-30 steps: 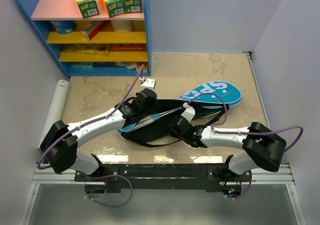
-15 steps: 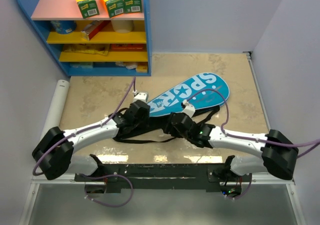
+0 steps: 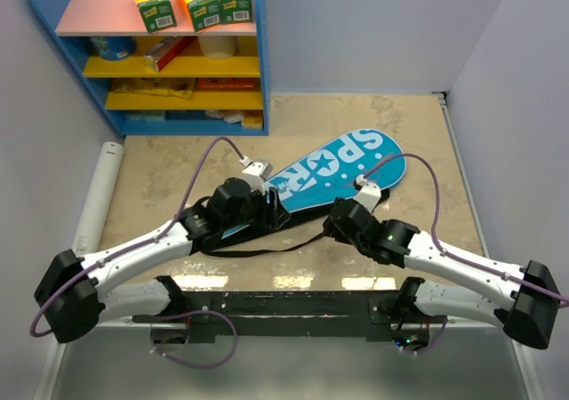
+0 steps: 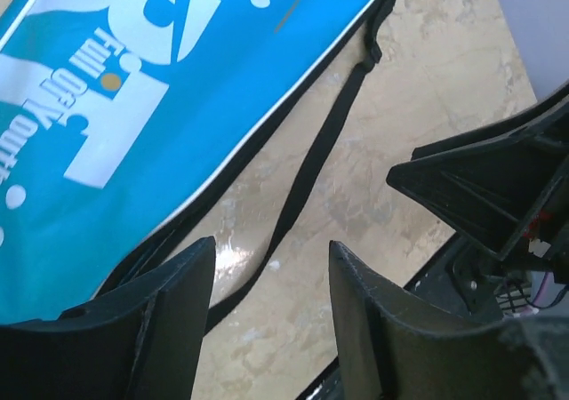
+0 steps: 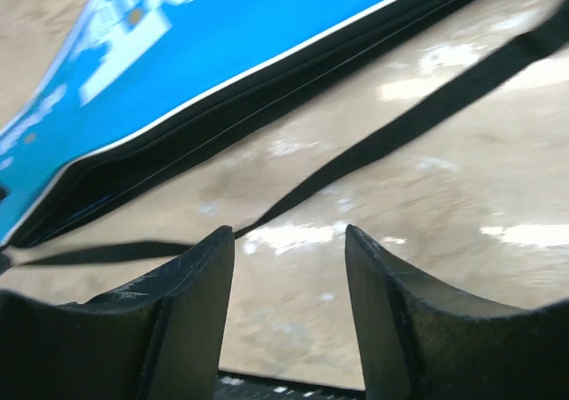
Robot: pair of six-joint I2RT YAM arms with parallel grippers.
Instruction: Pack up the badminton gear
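Note:
The long blue bag lettered "SPORT" lies flat and diagonal on the beige table, its wide end at the far right. Its black strap trails loose toward the near edge. My left gripper hovers over the bag's narrow end. It is open and empty, with the bag and strap below the left gripper. My right gripper sits just near of the bag's middle, also open and empty. Ahead of the right gripper are the bag's black edge and the strap.
A blue shelf unit stands at the back left with orange-green boxes on top. A white tube lies along the left wall. A metal rail runs along the near edge. Walls close in on both sides.
Both grippers have opened and let go of the bag. The bag's blue side has come down flat and lies shut. Both arms have moved slightly.

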